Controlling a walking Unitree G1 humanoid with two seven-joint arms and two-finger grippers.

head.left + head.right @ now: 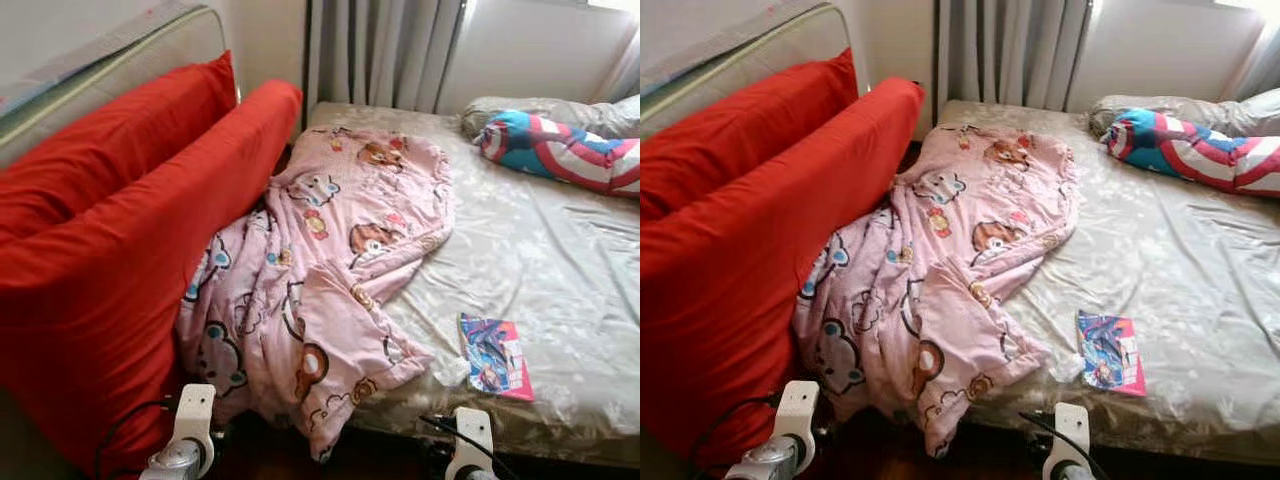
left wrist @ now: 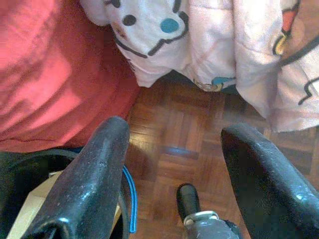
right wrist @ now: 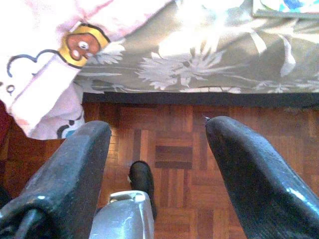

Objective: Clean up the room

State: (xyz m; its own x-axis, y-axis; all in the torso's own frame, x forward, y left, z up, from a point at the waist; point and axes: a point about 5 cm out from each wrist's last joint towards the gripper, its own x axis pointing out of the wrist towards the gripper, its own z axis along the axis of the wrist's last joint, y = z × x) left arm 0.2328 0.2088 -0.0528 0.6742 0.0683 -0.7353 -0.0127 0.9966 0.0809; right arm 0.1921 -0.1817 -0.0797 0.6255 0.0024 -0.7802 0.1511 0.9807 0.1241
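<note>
Both hands, left point(image 2: 172, 164) and right point(image 3: 159, 154), hung released over the floor point(image 3: 169, 144). Nothing seemed tidied: blanket point(image 1: 320, 270) crumpled at 12 o'clock, booklet point(image 1: 493, 355) at 2 o'clock on the bed point(image 1: 560, 270).

Glossy satin sheet point(image 1: 540, 240), wood parquet floor point(image 3: 174, 149)

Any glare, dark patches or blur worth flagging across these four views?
Eye views: sharp; window light whitens the upper right and puts sheen on the bed sheet. Right wrist view: sheet and pink blanket overexposed, floor dim. Left wrist view: close black fingers soft, red cushion slightly washed out.
</note>
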